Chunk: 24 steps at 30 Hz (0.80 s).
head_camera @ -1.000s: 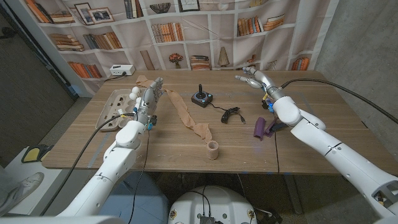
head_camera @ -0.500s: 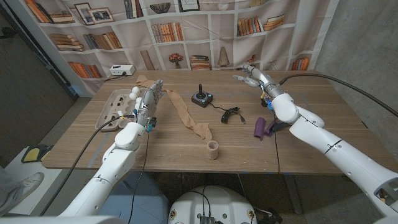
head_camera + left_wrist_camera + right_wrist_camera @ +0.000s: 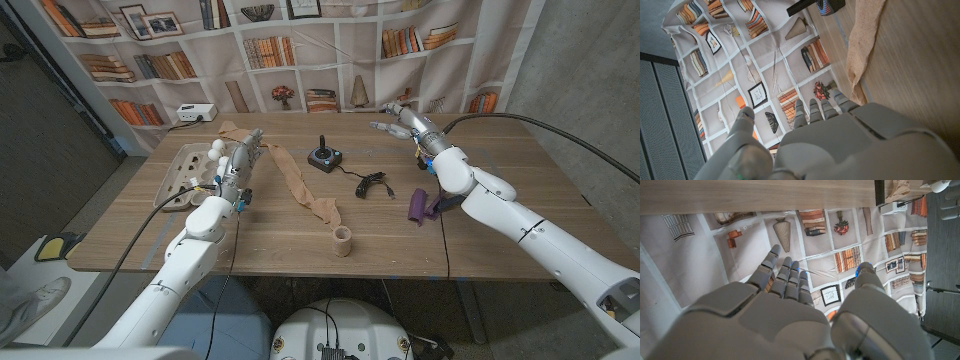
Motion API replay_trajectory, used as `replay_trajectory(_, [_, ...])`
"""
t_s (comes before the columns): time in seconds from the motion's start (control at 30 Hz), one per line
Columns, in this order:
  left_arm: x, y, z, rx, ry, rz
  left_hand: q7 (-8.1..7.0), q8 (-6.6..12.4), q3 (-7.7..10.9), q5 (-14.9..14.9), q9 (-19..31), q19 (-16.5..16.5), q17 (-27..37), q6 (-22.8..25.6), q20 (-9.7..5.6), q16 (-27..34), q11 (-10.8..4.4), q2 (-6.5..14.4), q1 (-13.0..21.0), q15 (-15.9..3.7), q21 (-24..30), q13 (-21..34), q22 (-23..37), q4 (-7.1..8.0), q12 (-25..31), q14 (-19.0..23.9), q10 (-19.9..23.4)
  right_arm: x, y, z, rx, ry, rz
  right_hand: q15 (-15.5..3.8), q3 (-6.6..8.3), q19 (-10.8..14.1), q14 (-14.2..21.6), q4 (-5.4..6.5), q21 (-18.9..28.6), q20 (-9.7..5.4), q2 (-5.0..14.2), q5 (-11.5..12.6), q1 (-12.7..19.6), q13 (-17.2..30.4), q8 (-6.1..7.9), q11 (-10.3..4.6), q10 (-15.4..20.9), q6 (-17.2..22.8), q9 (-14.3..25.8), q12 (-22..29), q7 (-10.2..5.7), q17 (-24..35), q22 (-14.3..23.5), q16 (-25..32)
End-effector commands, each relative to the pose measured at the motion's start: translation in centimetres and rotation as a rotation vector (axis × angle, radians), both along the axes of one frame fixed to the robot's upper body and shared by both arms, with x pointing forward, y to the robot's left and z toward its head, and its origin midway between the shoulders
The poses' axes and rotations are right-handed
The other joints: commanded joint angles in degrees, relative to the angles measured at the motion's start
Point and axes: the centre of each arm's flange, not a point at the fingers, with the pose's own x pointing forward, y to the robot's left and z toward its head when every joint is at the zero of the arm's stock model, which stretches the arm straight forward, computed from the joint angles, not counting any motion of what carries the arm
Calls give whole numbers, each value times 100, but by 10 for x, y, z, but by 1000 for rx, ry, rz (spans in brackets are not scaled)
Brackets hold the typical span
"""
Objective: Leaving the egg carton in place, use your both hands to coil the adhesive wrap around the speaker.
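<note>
Nothing gripped yet: left hand (image 3: 238, 160) and right hand (image 3: 408, 124) hover with fingers apart. The adhesive wrap (image 3: 300, 190) trails centre-worktop; the speaker, seemingly the purple object (image 3: 419, 205), lies at 3 o'clock. Next, grasp both

My two arms, white shells and grey hands

I see glossy white rounded casings on both forearms, with a black cable trailing from each wrist off toward four and eight o'clock. My left hand (image 3: 240, 157) and right hand (image 3: 407, 122) are silver-grey, segmented, with pale fingertips; small blue and green wiring bits show at each wrist, and a blue speck on my right thumb.
</note>
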Motion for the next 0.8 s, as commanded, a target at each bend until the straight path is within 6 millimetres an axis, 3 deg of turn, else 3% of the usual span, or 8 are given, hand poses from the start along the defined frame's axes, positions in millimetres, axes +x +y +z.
replay_trajectory(0.03, [-1, 0, -1, 1, -3, 7, -1, 27, -8, 32, 18, 62, 11, 50, 20, 33, -7, 11, 56, 9, -22, 34, 8, 1, 38, -38, 60, -6, 8, 6, -44, -23, -31, -69, -17, 65, 28, 16, 5, 9, -23, 23, 48, 15, 12, 11, 59, 62, 13, 14, -10, 35, 19, 37])
replay_trajectory(0.2, [-2, 1, -2, 2, 0, 7, -2, 24, -11, 32, 18, 68, 11, 48, 18, 34, -10, 12, 58, 1, -30, 35, 8, 1, 36, -37, 59, -10, 12, 8, -64, -40, -50, -80, 5, 109, 56, 4, 16, -6, 17, 31, 100, 19, 21, 12, 98, 95, 14, 26, -10, 50, 19, 57])
replay_trajectory(0.5, [-3, 2, -6, 2, -6, -2, -12, 20, -28, 29, 18, 83, 13, 56, 6, 36, -67, 1, 51, -7, -55, 35, 9, 6, 50, -34, 102, -11, 15, 9, -49, -14, -36, -142, 175, 206, 148, -140, 25, -22, 179, 46, 535, 34, 63, -40, 215, 240, 15, 49, -44, 93, 17, 117])
replay_trajectory(0.8, [-5, 4, -8, 7, -10, 3, -16, 17, -67, 24, 19, 87, 20, 62, 0, 32, -10, -38, 9, -14, -77, 36, 10, 22, 43, -54, 94, -15, 22, 11, -71, -36, -58, -132, 194, 221, 146, -162, 22, -36, 167, 36, 643, 36, 64, -34, 227, 267, 12, 45, -44, 102, 17, 121])
